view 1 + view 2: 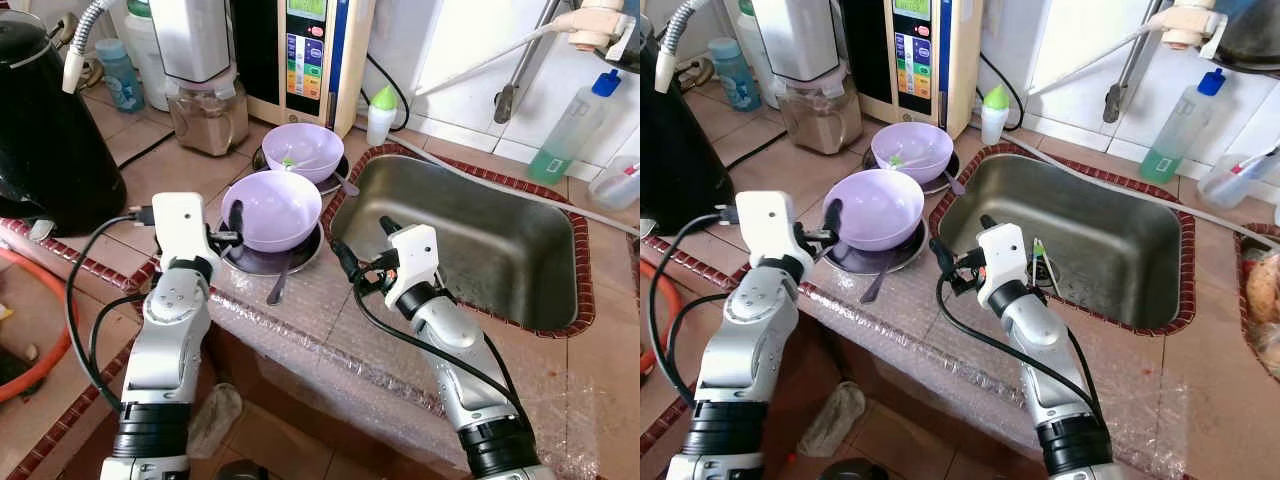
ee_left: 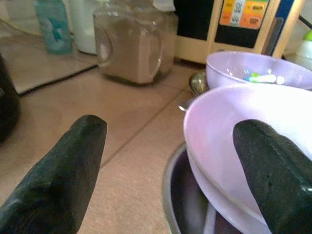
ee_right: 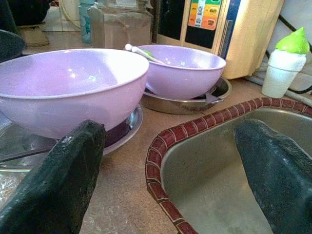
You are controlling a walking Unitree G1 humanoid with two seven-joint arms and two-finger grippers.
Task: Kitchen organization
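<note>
A near purple bowl [image 1: 270,208] sits tilted on a steel plate [image 1: 262,263] on the counter, left of the sink [image 1: 480,235]. Behind it a second purple bowl [image 1: 303,150] holds a spoon and rests on its own steel plate. My left gripper [image 1: 231,229] is open at the near bowl's left rim. One of its fingers [image 2: 273,170] is over the bowl's inside and the other is outside it. My right gripper [image 1: 366,244] is open and empty, low over the near left corner of the sink's red tiled rim [image 3: 161,161].
A black appliance [image 1: 40,120] stands at the far left. A jar [image 1: 208,115], a microwave and a small green-capped bottle [image 1: 381,113] line the back. A green soap bottle [image 1: 570,130] is behind the sink. A spoon [image 1: 280,285] pokes out from the near plate. Bubble wrap [image 1: 330,340] covers the counter's front.
</note>
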